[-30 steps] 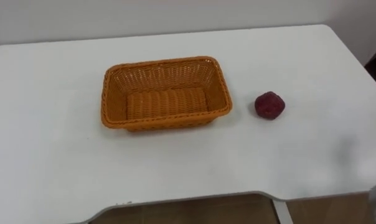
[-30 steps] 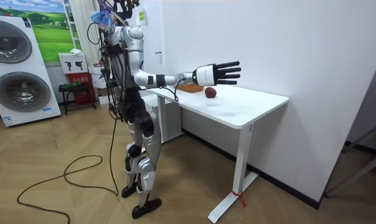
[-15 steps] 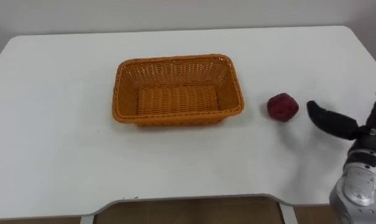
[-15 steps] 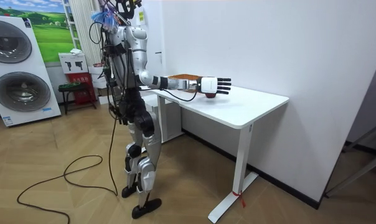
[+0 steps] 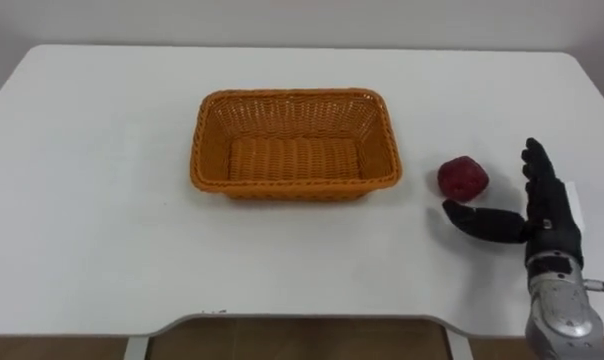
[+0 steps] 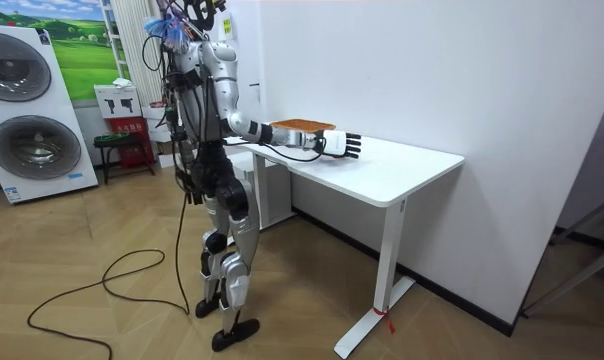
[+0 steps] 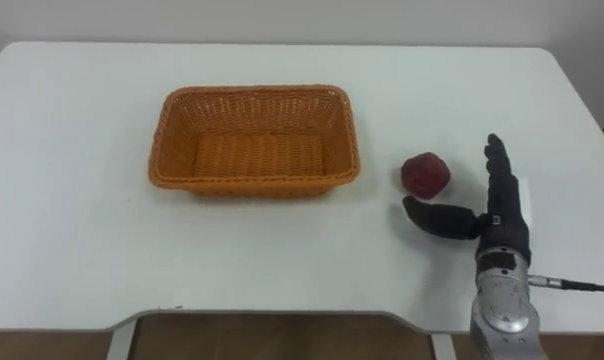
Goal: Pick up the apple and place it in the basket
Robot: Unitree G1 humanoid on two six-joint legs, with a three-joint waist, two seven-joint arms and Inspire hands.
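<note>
A dark red apple (image 5: 463,177) (image 7: 425,174) lies on the white table (image 5: 102,230), to the right of an empty orange wicker basket (image 5: 294,143) (image 7: 253,140). My right hand (image 5: 542,215) (image 7: 497,215) stands open beside the apple, fingers straight and pointing away from me on its right, thumb (image 5: 480,223) stretched out just in front of it. The hand is close to the apple without touching it. In the room view I stand at the table's long front side with the right arm held out over the top, and the right hand (image 6: 340,145) hides the apple.
The basket (image 6: 300,125) sits near the wall side of the table (image 6: 382,180). Bare tabletop lies left of and in front of the basket. The table's front edge (image 5: 302,322) runs close below my hand. Washing machines (image 6: 32,110) stand at the room view's left.
My right hand has come down and in from the right to sit beside the apple, thumb now in front of it. The head camera shifted a little; apple and basket stay put.
</note>
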